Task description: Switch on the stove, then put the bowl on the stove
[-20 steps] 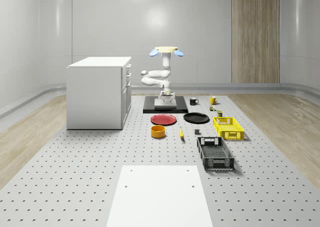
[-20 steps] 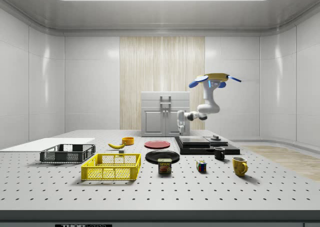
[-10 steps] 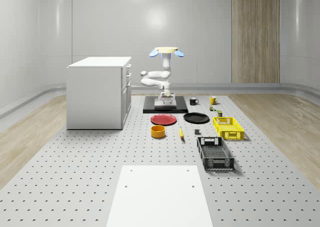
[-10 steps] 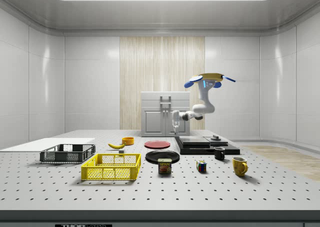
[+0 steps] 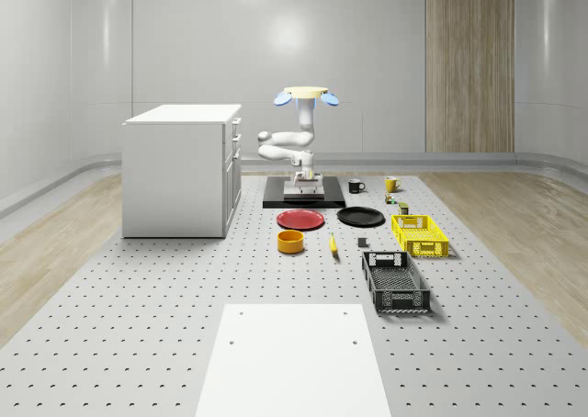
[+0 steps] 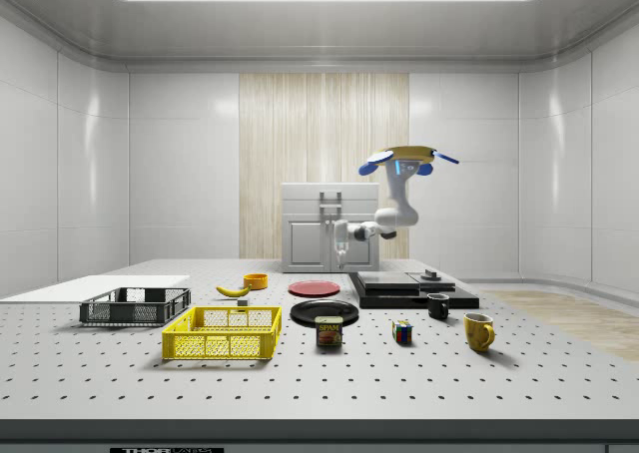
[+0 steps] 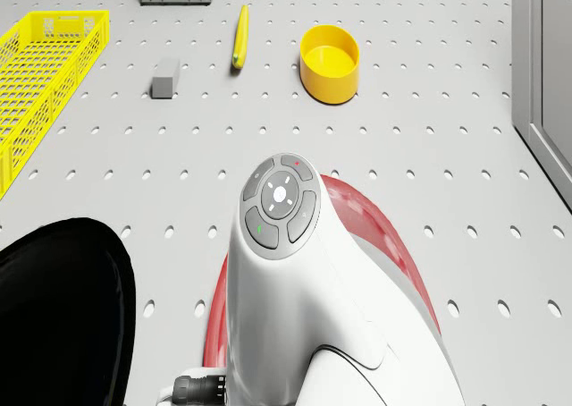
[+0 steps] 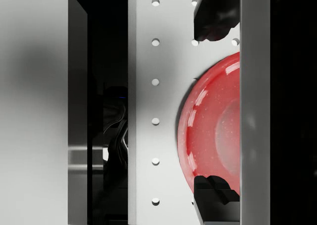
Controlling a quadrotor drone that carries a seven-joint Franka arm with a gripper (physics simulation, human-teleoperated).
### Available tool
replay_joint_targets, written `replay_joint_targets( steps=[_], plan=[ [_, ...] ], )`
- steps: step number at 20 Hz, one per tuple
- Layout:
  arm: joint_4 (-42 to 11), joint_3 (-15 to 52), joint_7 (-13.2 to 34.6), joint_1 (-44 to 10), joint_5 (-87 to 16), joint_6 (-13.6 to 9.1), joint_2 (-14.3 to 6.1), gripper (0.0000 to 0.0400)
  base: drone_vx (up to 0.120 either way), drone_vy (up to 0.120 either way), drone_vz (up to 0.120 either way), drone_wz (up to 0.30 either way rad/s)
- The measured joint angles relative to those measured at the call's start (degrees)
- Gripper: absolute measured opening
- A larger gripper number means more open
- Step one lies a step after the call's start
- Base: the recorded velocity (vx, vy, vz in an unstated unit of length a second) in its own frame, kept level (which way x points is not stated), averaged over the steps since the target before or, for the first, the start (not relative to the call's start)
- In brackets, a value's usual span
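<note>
The drone (image 6: pixel 407 158) is hovering up over the flat black stove (image 6: pixel 409 288), with the white arm folded out and down toward the side where the plates are. The gripper (image 6: pixel 342 254) hangs pointing straight down, just past the stove's edge and well above the perforated grey table (image 5: pixel 138 298).

In the wrist view both dark fingertips (image 8: pixel 214 17) are spread apart with nothing between them, so it's open and empty. Right under it is the rim of the round red plate (image 8: pixel 213 126), not the stove.

The task's shallow yellow bowl (image 7: pixel 329 62) is sitting upright on the table beyond the red plate, near the yellow banana (image 7: pixel 239 36) and well apart from the stove. Nothing is touching it.

Why the pose? Best guess is the arm is stretched out front so the gripper leads toward the bowl while the drone body stays high and clear of the clutter. Open fingers fit a grab on the bowl's wall. Can't tell from these shots whether the stove is actually switched on, though. The small knob-like lump (image 6: pixel 430 274) on top of it is on the far side from the gripper, so if it isn't on, the robot is facing the wrong way.

The shiny black plate (image 7: pixel 63 308) sits just beside the red one, so a low pass could clip either.
</note>
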Motion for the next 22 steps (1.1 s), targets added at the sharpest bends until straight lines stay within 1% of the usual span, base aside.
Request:
replay_joint_targets(
  steps=[22],
  plan=[
    [0.1,0.1,0.2,-0.3,0.3,0.7,-0.8,0.0400,0.120,0.000,0.000,0.000]
  ],
)
